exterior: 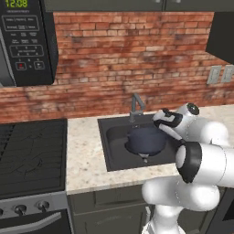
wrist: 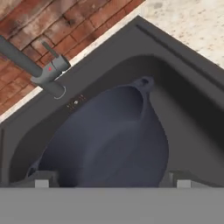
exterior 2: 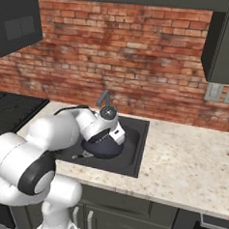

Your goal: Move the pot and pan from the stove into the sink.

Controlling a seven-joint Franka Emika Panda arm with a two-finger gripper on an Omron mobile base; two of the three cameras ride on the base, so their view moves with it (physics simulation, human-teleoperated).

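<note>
Your hand [wrist: 109,179] hangs just above the pot [exterior: 145,140], its fingertips [wrist: 41,179] spread wide to either side of the rim and gripping nothing. The pot sits inside the sink [exterior: 114,155], below the faucet [exterior: 135,106], so this half of the job looks done. The step now is to clear out: lift straight up before swinging, so you do not clip the pot's loop handle [wrist: 143,82] or the faucet spout. Then there is no need to turn left toward the stove [exterior: 32,155] for the pan, since it is already in the sink, under the pot. As for writing, the microwave [exterior: 25,41] display reads what looks like 12:08 in green; its button labels are too small to read.
</note>
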